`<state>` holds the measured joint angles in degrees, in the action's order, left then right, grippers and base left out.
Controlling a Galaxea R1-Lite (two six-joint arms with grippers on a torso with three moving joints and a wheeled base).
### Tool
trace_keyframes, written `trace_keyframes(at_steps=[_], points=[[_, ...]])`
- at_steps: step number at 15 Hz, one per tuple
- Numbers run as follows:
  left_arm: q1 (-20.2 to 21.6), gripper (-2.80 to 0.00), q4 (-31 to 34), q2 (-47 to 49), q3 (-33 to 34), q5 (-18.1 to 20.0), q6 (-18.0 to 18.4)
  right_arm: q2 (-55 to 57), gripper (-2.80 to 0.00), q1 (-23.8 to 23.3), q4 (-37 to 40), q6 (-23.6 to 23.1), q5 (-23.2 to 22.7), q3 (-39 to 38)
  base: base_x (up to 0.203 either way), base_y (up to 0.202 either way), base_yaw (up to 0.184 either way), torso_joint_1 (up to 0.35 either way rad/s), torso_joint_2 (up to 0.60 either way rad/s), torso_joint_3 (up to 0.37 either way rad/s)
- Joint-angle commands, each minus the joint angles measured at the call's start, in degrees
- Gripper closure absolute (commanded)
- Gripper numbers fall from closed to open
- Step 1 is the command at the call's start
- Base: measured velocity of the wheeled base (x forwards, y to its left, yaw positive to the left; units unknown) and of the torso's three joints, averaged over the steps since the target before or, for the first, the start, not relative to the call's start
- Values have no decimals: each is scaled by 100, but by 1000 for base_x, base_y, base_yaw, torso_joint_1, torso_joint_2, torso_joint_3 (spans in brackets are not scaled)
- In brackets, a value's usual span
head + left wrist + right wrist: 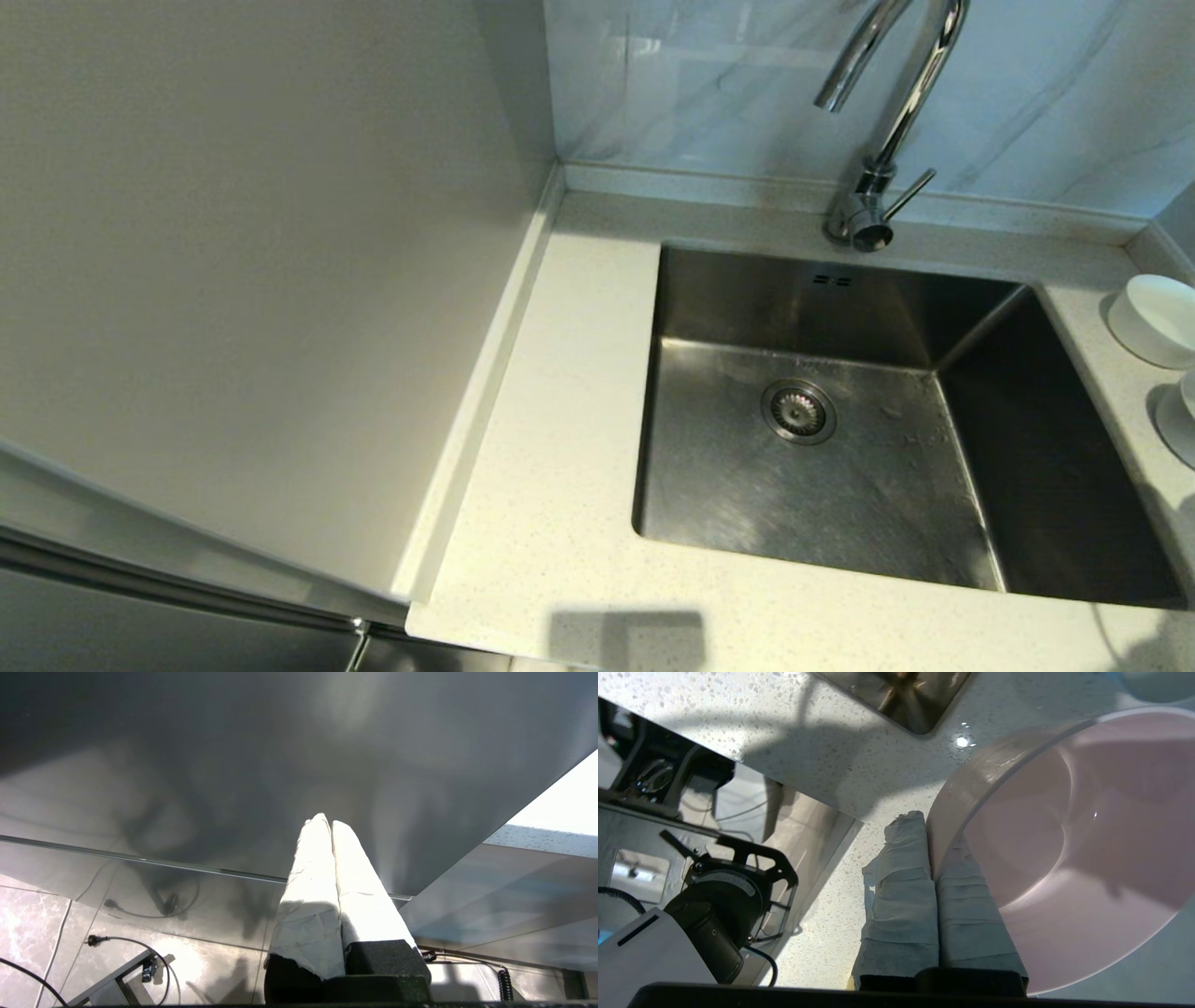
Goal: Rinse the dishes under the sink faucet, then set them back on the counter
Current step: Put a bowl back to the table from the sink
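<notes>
My right gripper (930, 833) pinches the pink bowl (1069, 849) over the speckled counter (840, 760). My left gripper (331, 823) is squeezed shut above a tiled floor (28, 924).

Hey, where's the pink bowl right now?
Only the right wrist view shows it: the pink bowl is pinched by its rim in the right gripper, above the speckled counter near the sink's corner.

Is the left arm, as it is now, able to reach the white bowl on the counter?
Probably not easily. The left pincer hangs shut, low beside the cabinet, while the white bowl stands on the counter at the far right, beyond the sink.
</notes>
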<state>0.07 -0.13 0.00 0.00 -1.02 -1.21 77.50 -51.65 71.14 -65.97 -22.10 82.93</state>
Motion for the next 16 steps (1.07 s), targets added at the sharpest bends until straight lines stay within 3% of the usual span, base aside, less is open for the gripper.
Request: trace_keyframes(at_steps=[1,8,13,16], points=[[1,0,-4,-18,0,-3,-2,454,0,74,29,-166,10,-47,0,0,0,0,0,0],[1,0,-4,-18,0,-3,-2,605,0,-44,-87,-373,350,-694,0,0,0,0,0,0],[1,0,-4,-18,0,-3,-2,625,0,-106,-1293,-373,472,-1699,0,0,0,0,0,0],[1,0,-4,-18,0,-3,-2,841,0,-126,-1522,-373,505,-1765,0,0,0,0,0,0]])
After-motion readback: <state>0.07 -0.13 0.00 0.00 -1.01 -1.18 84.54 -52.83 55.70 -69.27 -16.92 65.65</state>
